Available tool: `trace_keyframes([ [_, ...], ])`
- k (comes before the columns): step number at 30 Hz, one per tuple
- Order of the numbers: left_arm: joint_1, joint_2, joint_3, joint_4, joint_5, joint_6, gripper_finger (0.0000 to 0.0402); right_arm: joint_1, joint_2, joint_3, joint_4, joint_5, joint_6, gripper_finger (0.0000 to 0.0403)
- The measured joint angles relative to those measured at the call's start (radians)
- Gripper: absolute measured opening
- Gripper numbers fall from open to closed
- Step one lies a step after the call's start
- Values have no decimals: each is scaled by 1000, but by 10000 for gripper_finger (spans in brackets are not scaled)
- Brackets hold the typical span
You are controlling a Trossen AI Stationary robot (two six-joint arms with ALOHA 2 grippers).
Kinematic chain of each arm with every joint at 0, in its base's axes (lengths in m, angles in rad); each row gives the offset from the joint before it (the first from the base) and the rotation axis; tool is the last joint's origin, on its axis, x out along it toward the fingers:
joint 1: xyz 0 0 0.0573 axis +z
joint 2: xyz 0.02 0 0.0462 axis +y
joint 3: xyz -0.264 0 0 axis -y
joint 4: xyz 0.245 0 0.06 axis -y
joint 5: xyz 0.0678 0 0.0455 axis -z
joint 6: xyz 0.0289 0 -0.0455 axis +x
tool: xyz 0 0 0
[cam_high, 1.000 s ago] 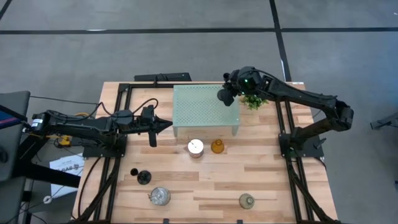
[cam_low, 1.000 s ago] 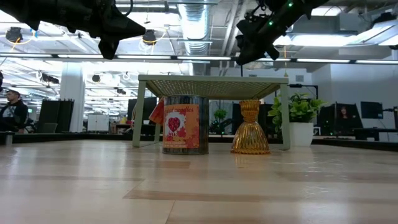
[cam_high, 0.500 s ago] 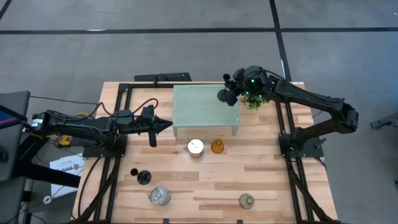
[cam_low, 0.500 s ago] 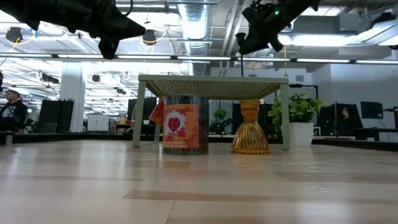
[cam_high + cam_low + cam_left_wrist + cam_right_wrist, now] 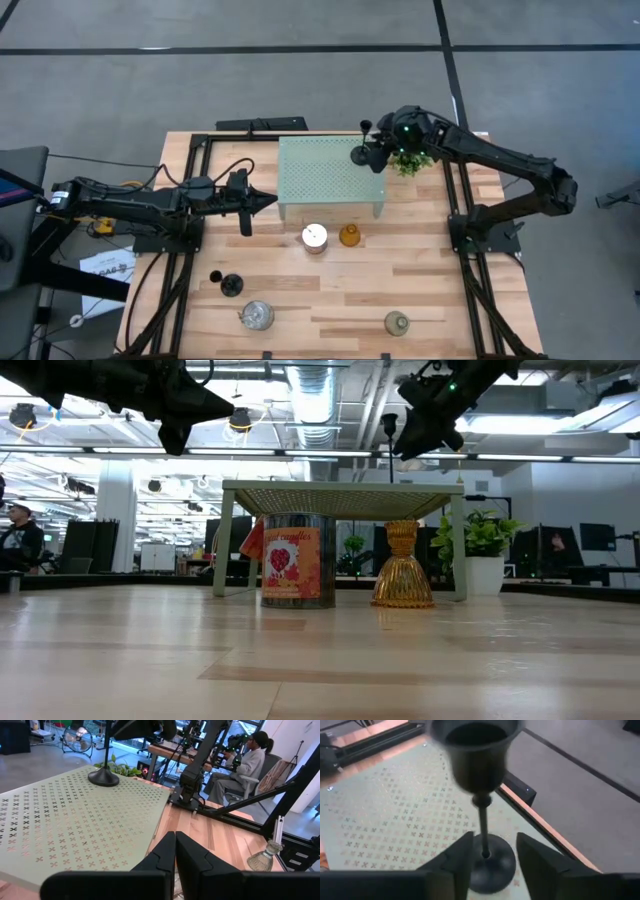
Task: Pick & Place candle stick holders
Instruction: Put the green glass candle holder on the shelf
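Item: black stemmed holder [image 5: 364, 150] stood upright near the right rear corner of the perforated stand [image 5: 320, 180], right gripper [image 5: 487, 852] spread clear of its stem; best withdrawn straight back without clipping it; left gripper [image 5: 175, 851] pressed closed, idle.

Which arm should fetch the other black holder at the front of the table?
Left. Its shut pincer waits beside the stand, on the side of that holder; the right pincer, open, is by the placed holder.
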State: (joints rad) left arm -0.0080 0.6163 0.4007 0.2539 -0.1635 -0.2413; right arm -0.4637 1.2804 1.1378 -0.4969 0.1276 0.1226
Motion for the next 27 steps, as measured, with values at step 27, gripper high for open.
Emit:
trace_keyframes([
  [27, 0, 0, 0, 0, 0, 0, 11, 273, -12, 0, -341, -312, 55, 150],
])
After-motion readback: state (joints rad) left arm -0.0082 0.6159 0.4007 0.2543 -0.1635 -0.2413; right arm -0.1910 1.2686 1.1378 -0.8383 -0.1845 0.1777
